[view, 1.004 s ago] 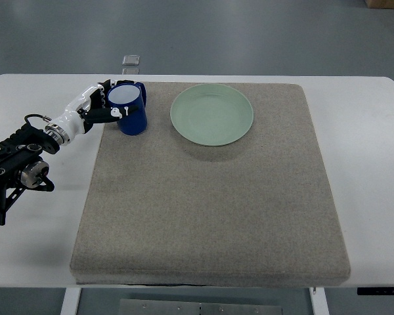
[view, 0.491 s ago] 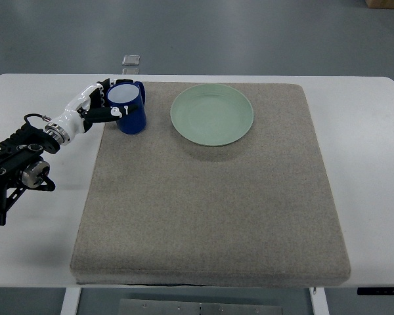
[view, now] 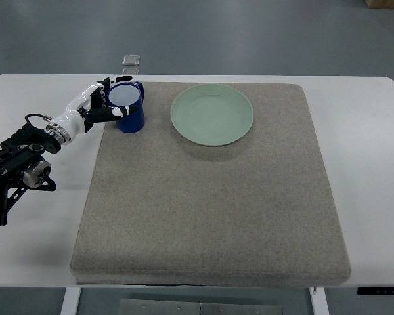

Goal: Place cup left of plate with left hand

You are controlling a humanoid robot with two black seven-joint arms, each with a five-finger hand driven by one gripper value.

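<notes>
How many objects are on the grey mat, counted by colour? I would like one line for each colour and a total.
Blue: 1, the cup, held by the left hand
Pale green: 1, the plate
Total: 2 objects on the mat

You are looking down on a white tabletop (view: pixel 368 131) with a large grey-beige felt mat (view: pixel 210 210) covering most of it. Beyond the far edge lies a smooth grey-blue floor (view: pixel 249 33), evenly lit. A small clear object (view: pixel 131 61) sits on that floor near the table edge.
</notes>
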